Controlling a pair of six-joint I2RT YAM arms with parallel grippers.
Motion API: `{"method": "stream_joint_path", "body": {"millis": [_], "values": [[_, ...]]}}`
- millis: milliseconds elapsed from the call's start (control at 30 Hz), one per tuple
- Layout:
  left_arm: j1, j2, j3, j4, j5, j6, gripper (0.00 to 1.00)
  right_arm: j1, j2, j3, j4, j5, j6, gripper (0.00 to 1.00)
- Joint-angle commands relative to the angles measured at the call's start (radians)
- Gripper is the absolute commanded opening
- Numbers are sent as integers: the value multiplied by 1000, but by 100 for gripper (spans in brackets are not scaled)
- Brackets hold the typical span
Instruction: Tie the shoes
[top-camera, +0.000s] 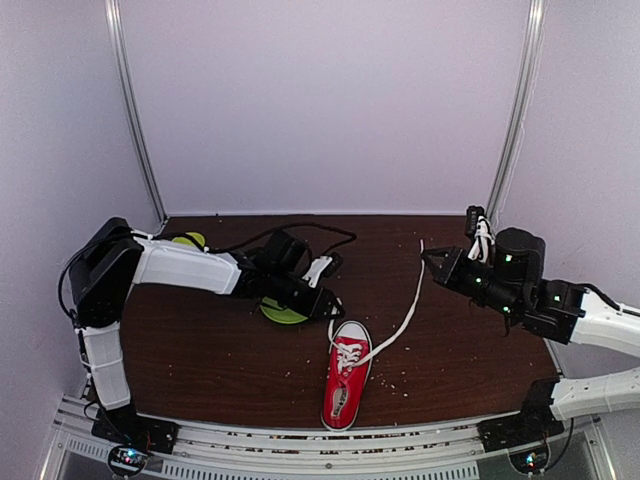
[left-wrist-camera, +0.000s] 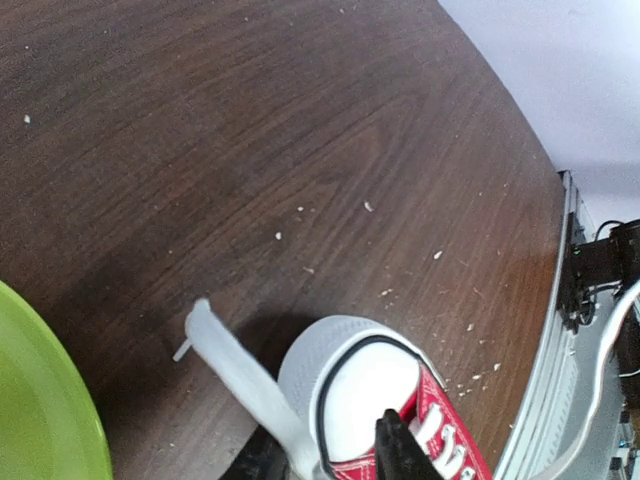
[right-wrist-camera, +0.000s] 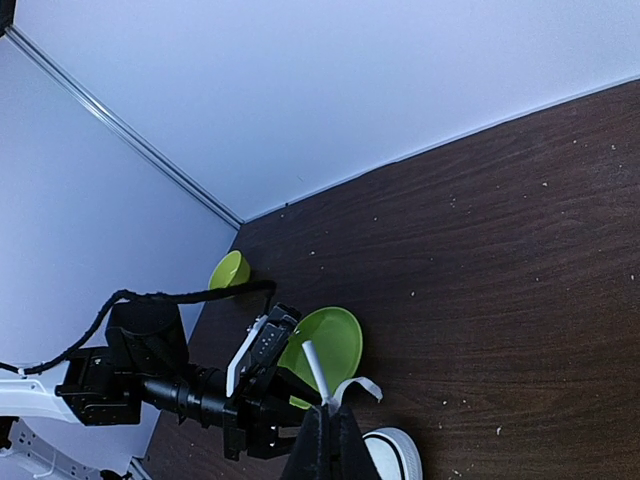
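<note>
The red shoe (top-camera: 347, 388) lies near the front edge of the table, its white toe cap (left-wrist-camera: 370, 390) pointing away. One white lace (top-camera: 400, 325) runs in a slack curve from the eyelets up to my right gripper (top-camera: 430, 258), which is shut on it; in the right wrist view the lace's end (right-wrist-camera: 314, 364) sticks up past the right gripper (right-wrist-camera: 330, 425). My left gripper (top-camera: 335, 307) hovers at the toe. Its jaws stand apart in the left wrist view, where the left gripper (left-wrist-camera: 325, 465) has the other lace (left-wrist-camera: 235, 365) lying loose between its fingers.
A green plate (top-camera: 283, 312) lies under the left forearm, and a green bowl (top-camera: 188, 241) sits at the back left. Crumbs are scattered over the dark wooden table (top-camera: 450, 350). White walls close in on the table on three sides.
</note>
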Motion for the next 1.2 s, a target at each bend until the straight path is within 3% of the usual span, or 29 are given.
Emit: {"method": "stream_joint_path", "body": {"millis": [0,67,167,367,633,967,1167], "values": [[4,25,71,-37,-23,-37,51,6,-8,-15,-7,36,7,0],[4,21,72,-107,-60,-42,60,6,-9,-17,-8,41,3,0],[3,-12,20,-150,-79,-69,66,7,-6,-18,-2,44,1,0],[-8,-57,-93,-49,11,-178,67,6,24,-15,17,31,-4,0],[-67,-26,12,-134,-67,-147,68,6,35,-6,17,20,-9,0],[-116,52,158,-273,-202,-76,66,6,19,-20,9,24,-10,0],[-123,92,196,-343,-231,-54,49,7,10,-23,10,24,-14,0]]}}
